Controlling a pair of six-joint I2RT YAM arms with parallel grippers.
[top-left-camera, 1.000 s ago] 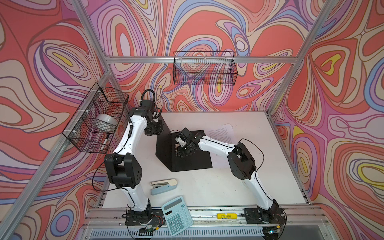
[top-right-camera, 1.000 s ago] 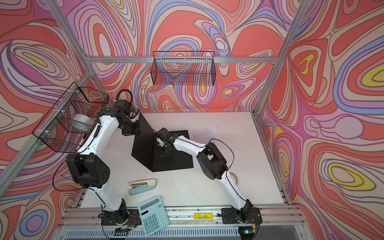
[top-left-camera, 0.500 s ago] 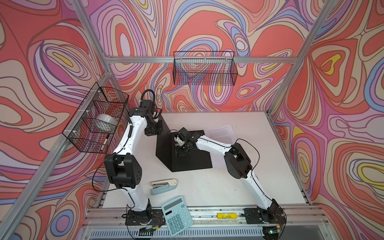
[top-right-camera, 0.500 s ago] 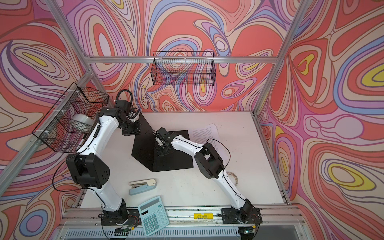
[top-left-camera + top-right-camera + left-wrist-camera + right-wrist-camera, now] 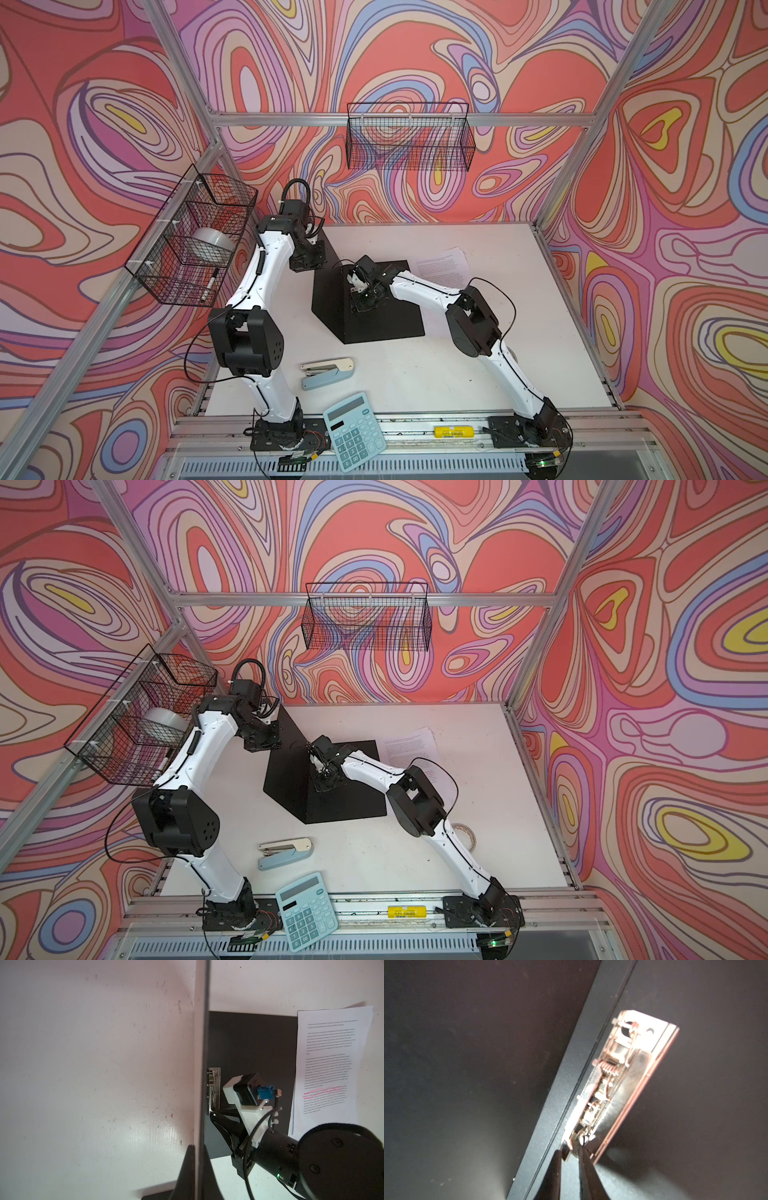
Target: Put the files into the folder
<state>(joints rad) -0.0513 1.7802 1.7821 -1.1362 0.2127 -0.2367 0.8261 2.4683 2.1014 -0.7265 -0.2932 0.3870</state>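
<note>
The folder (image 5: 382,320) lies open on the table, black inside, with its left cover (image 5: 332,286) raised steeply. My left gripper (image 5: 200,1147) is shut on that cover's top edge, also in both top views (image 5: 311,261) (image 5: 266,739). My right gripper (image 5: 570,1150) reaches down to the spine (image 5: 360,296) (image 5: 326,776). Its narrow jaws are part open around the near end of the metal clip (image 5: 618,1076) (image 5: 214,1088). The files (image 5: 442,268) (image 5: 409,746) (image 5: 328,1059), white printed sheets with a pink highlighted line, lie flat just right of the folder.
A blue-grey stapler (image 5: 328,372) and a teal calculator (image 5: 353,432) sit near the front edge. A wire basket (image 5: 195,237) with a tape roll hangs at the left wall, another basket (image 5: 409,141) on the back wall. A tape ring (image 5: 465,833) lies by the right arm.
My right gripper's jaws have narrowed at the clip and its elbow has shifted slightly left. The left arm and the raised cover have stayed put.
</note>
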